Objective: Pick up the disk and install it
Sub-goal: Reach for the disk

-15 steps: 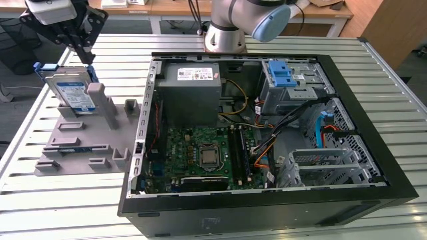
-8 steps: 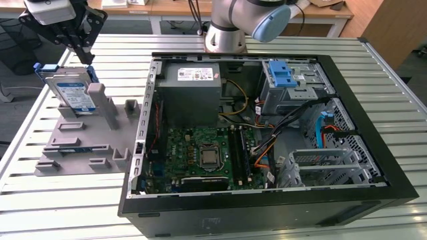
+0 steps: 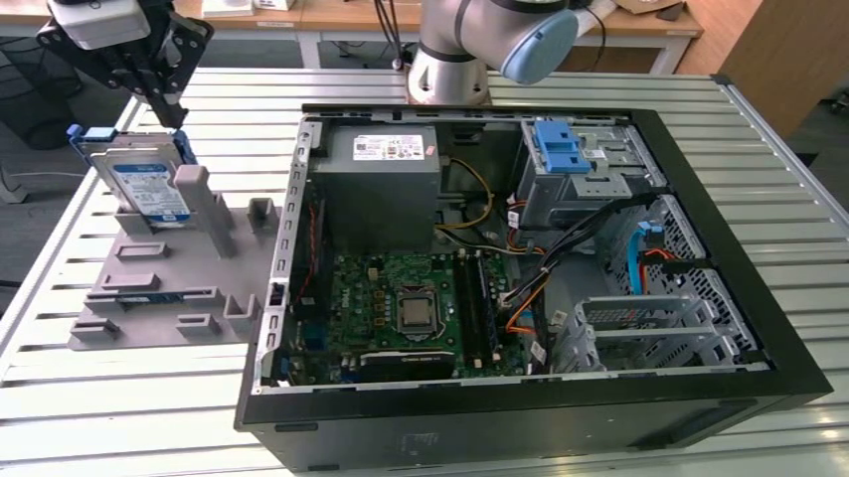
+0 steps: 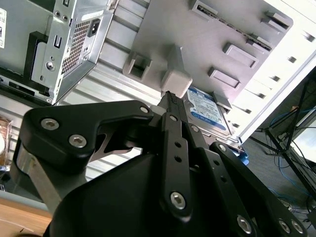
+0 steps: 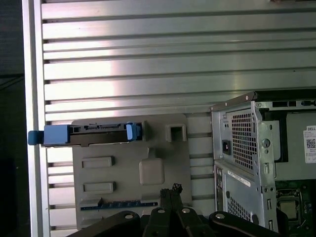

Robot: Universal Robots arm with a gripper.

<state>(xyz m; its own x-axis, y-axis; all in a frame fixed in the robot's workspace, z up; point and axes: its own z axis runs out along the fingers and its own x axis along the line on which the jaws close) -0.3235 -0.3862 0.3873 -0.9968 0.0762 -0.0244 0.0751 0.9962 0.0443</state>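
Upper left in the exterior view, the gripper [image 3: 171, 117] is held pressed together above the upright blue-labelled disk [image 3: 143, 184] by the table [image 3: 60, 256] edge

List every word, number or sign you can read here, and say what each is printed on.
"DELL" can be read on the white label on the power supply box.
White and blue label on the disk: print too small to read.
White label on the power supply box: other print and code marks too small to read.
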